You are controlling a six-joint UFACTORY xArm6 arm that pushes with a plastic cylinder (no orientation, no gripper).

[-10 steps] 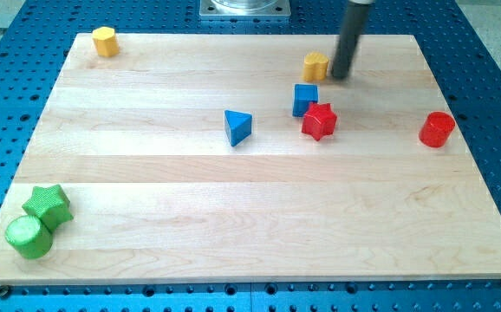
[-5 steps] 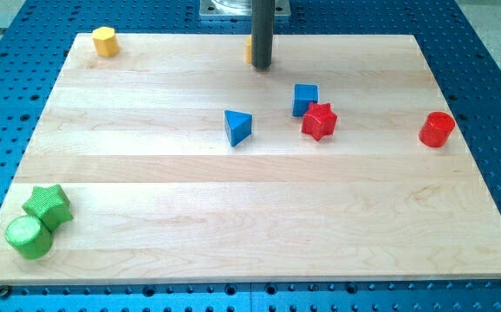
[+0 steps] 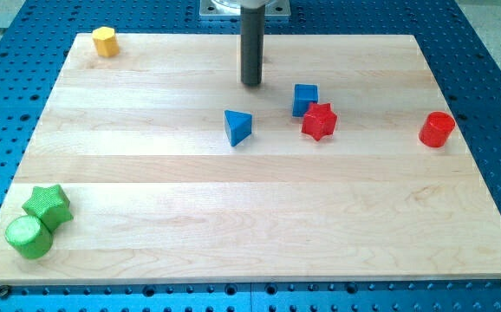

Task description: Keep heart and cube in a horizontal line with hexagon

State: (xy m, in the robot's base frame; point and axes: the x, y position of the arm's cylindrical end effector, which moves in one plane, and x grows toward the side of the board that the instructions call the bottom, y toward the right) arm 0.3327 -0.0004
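The yellow hexagon (image 3: 104, 41) sits at the board's top left corner. The blue cube (image 3: 304, 99) lies right of centre near the top, touching the red star (image 3: 318, 120) at its lower right. My tip (image 3: 250, 84) rests on the board left of the blue cube and above the blue triangle (image 3: 237, 126). The yellow heart does not show; the rod stands over the spot where it was.
A red cylinder (image 3: 437, 129) stands near the board's right edge. A green star (image 3: 47, 204) and a green cylinder (image 3: 29, 236) sit together at the bottom left corner. The wooden board (image 3: 233, 217) lies on a blue perforated table.
The rod swept left along the top, pushing the yellow heart left from beside the cube. It then moved down a little, and the heart went out of sight behind it.
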